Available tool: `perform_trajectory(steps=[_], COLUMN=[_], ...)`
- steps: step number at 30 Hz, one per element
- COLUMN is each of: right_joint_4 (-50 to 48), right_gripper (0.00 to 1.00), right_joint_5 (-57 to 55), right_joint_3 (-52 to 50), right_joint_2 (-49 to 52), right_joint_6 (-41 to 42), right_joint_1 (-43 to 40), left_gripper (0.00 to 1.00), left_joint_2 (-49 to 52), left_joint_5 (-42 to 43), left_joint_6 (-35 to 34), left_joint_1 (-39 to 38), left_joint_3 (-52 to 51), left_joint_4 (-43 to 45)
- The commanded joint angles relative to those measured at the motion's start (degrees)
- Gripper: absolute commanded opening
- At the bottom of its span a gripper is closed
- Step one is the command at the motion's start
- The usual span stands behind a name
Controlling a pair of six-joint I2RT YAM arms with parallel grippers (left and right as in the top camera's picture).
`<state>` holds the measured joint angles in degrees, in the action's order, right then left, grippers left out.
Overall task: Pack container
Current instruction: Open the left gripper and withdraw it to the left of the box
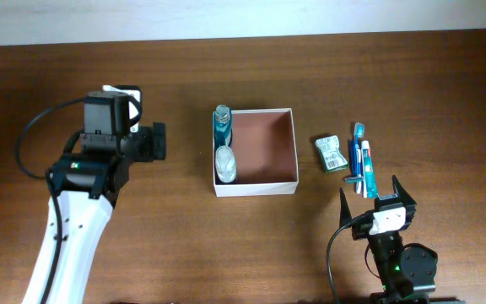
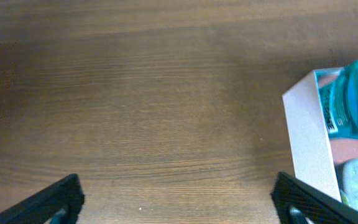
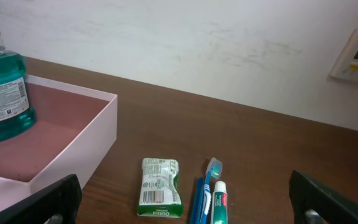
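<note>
Two items already sit in the container [image 1: 268, 145], which rests near the middle of the tabletop: a teal mouthwash bottle [image 1: 222, 124] against its left wall and a pale rounded item [image 1: 225, 163] just in front of the bottle, too blurred to name. Between the container and the right edge of the tabletop lie a green soap packet [image 1: 331, 154], a toothpaste tube [image 1: 367, 160], a blue toothbrush and a blue razor [image 1: 357, 159]. The tube, brush and razor are pressed side by side, and the packet lies just beside them.

The left gripper [image 1: 159, 142] hovers over bare wood to the left of the container, jaws spread wide and holding nothing. The right gripper [image 1: 375, 199] waits near the front edge, just short of the loose items, equally wide and empty.

The packing looks partly done. The main risk is the tight cluster: a wide grasp there could catch two pieces at once, or shove the brush and razor sideways rather than lift one. Slim things lying flat on wood may also slip from the fingers. The container's thin walls look light, so a low approach could nudge it, and a careless drop might topple the bottle, which appears upright in the right wrist view.
</note>
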<state>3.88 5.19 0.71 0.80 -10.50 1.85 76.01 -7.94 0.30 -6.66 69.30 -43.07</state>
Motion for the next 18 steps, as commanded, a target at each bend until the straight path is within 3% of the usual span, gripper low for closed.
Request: perform_trajectory(steps=[1, 18], right_joint_4=[0.2, 0.2], right_gripper=[0.98, 0.98], right_joint_5=[-0.52, -0.52], right_joint_3=[-0.39, -0.39], right_joint_2=[-0.48, -0.48], right_joint_6=[0.22, 0.22], right_joint_1=[-0.42, -0.42], left_gripper=[0.99, 0.99], left_joint_2=[1.4, 1.77], left_joint_5=[2.95, 2.19], left_joint_6=[3.69, 3.69], left_joint_1=[0.22, 0.17], left_joint_3=[0.15, 0.15], left_joint_4=[0.35, 0.11])
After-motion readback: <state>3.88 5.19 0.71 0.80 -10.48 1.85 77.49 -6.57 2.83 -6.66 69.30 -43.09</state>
